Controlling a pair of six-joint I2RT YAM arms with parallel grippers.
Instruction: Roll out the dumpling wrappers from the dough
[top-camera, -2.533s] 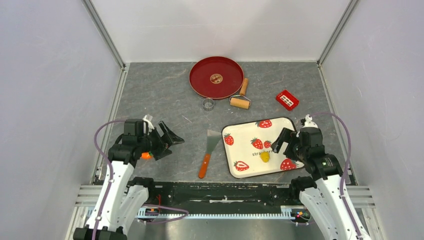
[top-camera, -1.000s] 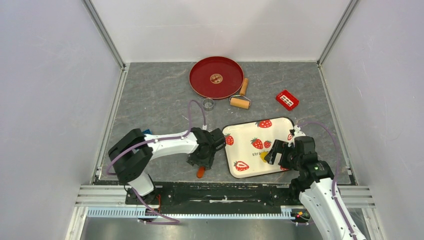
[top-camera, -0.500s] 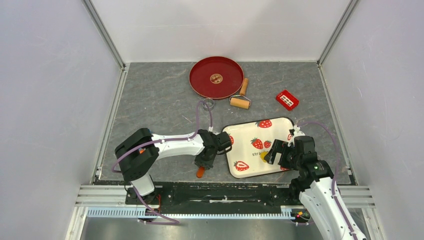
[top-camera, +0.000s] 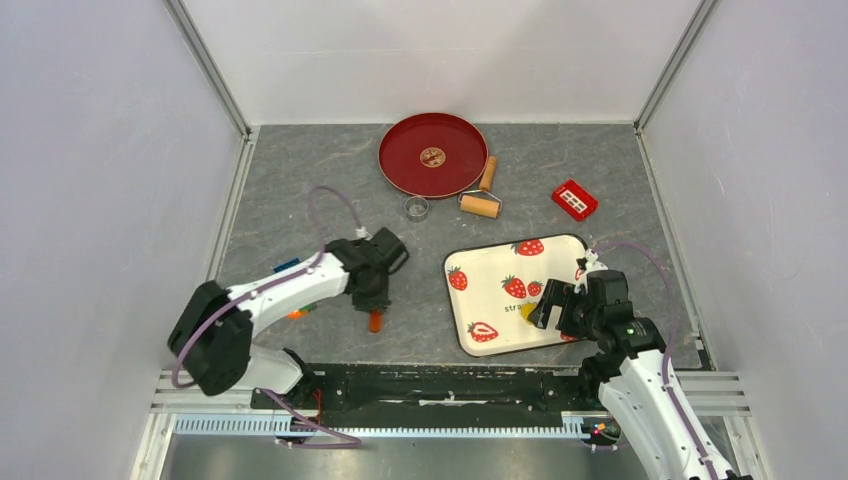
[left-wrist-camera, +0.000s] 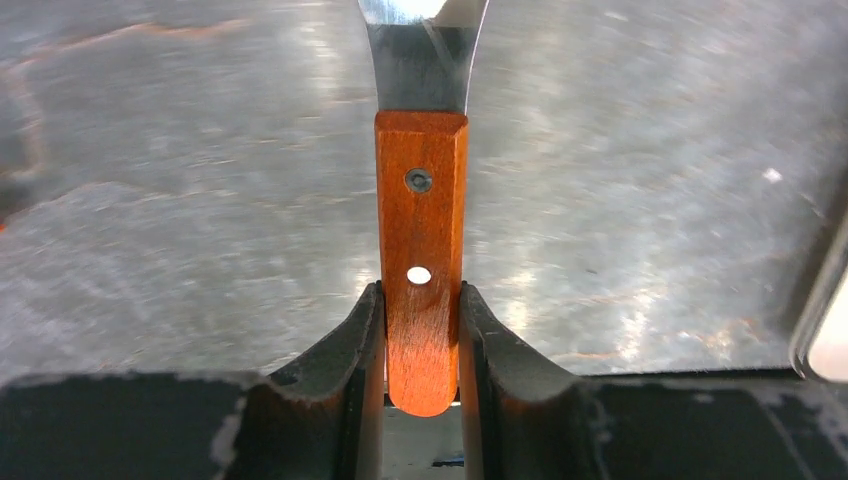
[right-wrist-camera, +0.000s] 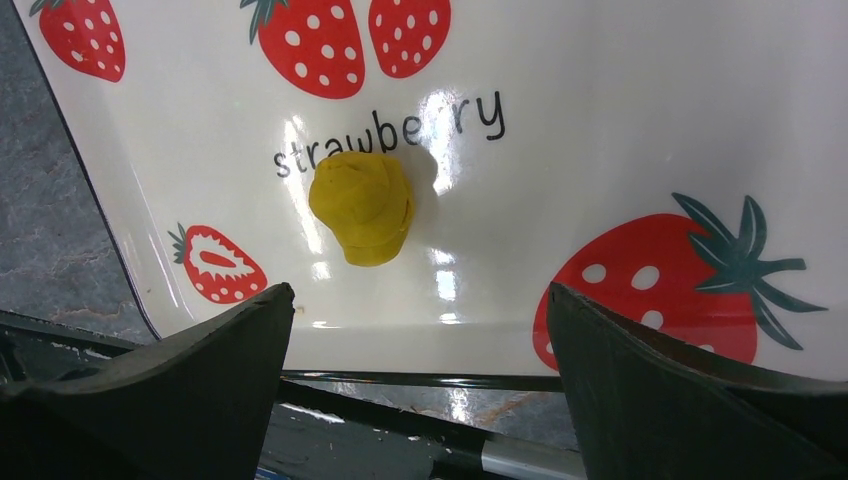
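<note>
Left pincer (left-wrist-camera: 421, 297) is pressed onto the wooden handle of the spatula (left-wrist-camera: 421, 215), one finger on each side, and it holds the tool over the grey worktop (top-camera: 300, 190) near the front edge; the metal blade points away from the wrist. Further back a small metal ring (top-camera: 416, 208) stands on the worktop, just beside the red plate (top-camera: 405, 170). A small round printed emblem is in the middle of this plate. A wooden roller (top-camera: 480, 205) lies against the plate's right rim. The strawberry tray (top-camera: 500, 270) is nearer, and the yellow dough (right-wrist-camera: 362, 205) sits on it as a lump. Right pincer (right-wrist-camera: 420, 300) hangs over the dough, fingers spread wide, not touching it. A red box (top-camera: 574, 199) lies behind.
</note>
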